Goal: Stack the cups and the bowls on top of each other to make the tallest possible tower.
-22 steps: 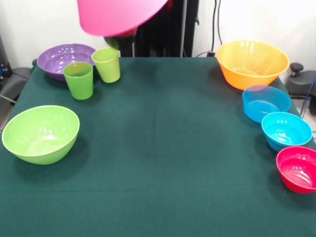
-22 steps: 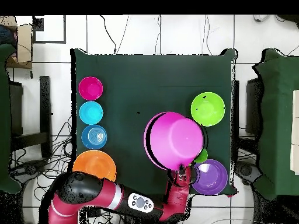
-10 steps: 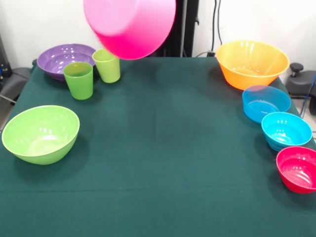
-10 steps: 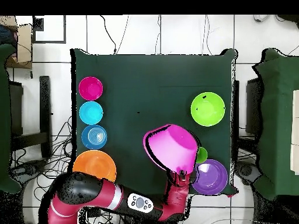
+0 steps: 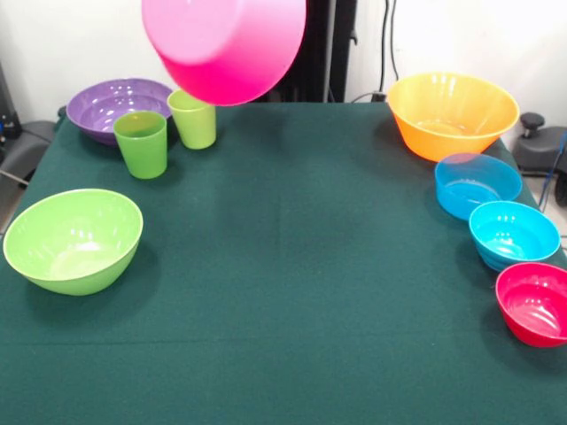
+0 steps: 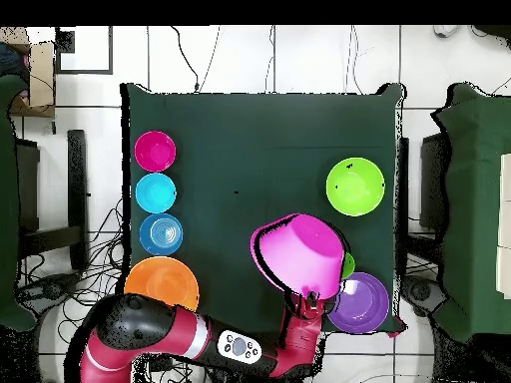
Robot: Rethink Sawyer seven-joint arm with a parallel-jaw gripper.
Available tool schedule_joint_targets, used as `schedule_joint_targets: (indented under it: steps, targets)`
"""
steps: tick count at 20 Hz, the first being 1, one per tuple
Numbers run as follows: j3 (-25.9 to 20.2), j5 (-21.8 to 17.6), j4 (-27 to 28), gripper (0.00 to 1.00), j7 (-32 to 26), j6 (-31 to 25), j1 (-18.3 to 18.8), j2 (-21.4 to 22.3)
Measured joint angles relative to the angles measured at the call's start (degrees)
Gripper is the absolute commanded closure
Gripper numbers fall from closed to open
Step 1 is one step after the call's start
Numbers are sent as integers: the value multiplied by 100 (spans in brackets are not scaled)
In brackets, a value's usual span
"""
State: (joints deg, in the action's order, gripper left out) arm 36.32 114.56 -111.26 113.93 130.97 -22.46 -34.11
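Observation:
A large pink bowl point(image 5: 226, 44) hangs tilted in the air, its base toward the front camera, above the table's far left part. My gripper point(image 6: 311, 297) holds it at the rim nearest the robot's base; in the front view the bowl hides the gripper. Below it stand a green cup point(image 5: 141, 144) and a lime-green cup point(image 5: 195, 119); only a sliver of a green cup point(image 6: 346, 265) shows from overhead. Beside them rests the shallow purple bowl point(image 5: 111, 106) point(image 6: 361, 302). The lime-green bowl point(image 5: 74, 239) point(image 6: 355, 186) sits apart, nearer the front camera.
Along the opposite table edge stand four bowls in a row: orange point(image 5: 452, 113) point(image 6: 162, 282), translucent blue point(image 5: 477, 184) point(image 6: 161, 234), turquoise point(image 5: 514, 234) point(image 6: 156, 192) and red point(image 5: 535, 303) point(image 6: 155, 152). The red arm point(image 6: 150, 334) bends along the far edge of the green table point(image 5: 292, 266).
The pink bowl has come lower and tipped over further, shifting a little toward the cups and the purple bowl. Nothing on the table has moved.

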Motion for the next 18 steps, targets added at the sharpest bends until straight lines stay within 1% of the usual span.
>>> schedule_joint_targets:
  steps: [9, 11, 15, 18]
  targets:
    - [-34, -7, -2, 0, 0, -1, -1, 40]
    - [-35, -112, -18, 0, 0, 0, -7, 49]
    - [-37, -171, -22, 0, 0, 0, -8, 47]
    - [-37, -286, -47, 0, 0, -1, -8, 59]
